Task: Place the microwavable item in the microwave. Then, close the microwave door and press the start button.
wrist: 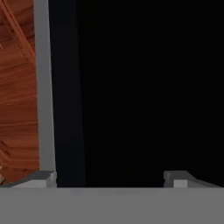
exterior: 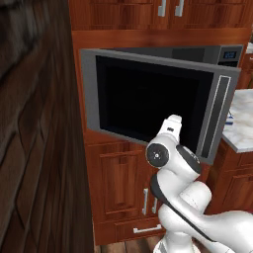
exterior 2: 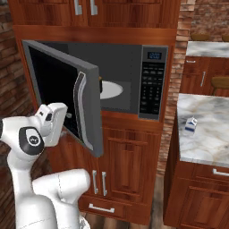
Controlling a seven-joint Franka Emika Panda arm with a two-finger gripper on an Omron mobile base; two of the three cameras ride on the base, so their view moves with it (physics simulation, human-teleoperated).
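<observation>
The microwavable item, a small dark mug, sits inside the microwave at the middle of the right base frame. Just a sliver of it shows past the door edge, at the left end of the white turntable. The microwave door stands swung out. In the left base frame its dark window fills the centre; in the right base frame it juts toward the lower left with its curved silver handle facing the camera. The black keypad panel and blue display sit at the upper middle right of that frame.

The gripper is right up against the door's dark window. Its two finger tips stand wide apart at the bottom of the hand frame, the jaws open and holding nothing. The door's grey frame runs up the left side there, with reddish wood cabinet beyond it.

A small white-and-blue carton lies on the marble counter at the right of the right base frame.
</observation>
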